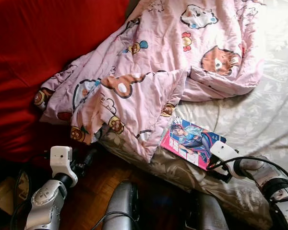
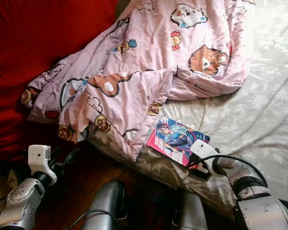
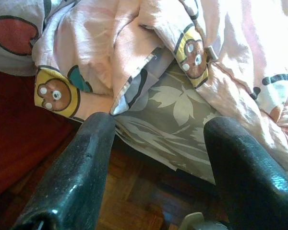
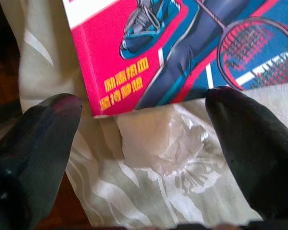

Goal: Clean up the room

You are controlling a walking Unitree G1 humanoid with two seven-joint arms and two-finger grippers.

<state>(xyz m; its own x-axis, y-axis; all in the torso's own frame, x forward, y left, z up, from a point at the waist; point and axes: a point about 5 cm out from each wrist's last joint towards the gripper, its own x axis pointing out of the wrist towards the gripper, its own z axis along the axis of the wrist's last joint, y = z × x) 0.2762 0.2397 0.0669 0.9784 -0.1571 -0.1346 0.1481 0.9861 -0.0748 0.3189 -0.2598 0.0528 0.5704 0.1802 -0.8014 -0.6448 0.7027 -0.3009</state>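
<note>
Two grippers spread, empty: right gripper (image 4: 144, 139) straddles pink-and-blue glossy comic book (image 1: 192, 142) edge, apparently aligning for pickup; left gripper (image 3: 158, 158) faces pink cartoon-bear quilt (image 1: 149, 72).

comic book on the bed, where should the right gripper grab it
Grip the comic book at its near corner, coming from the bed's floor-side edge. It lies flat on the bedsheet, so a top pinch would likely slip; that corner sits just ahead of the open right gripper.
</note>
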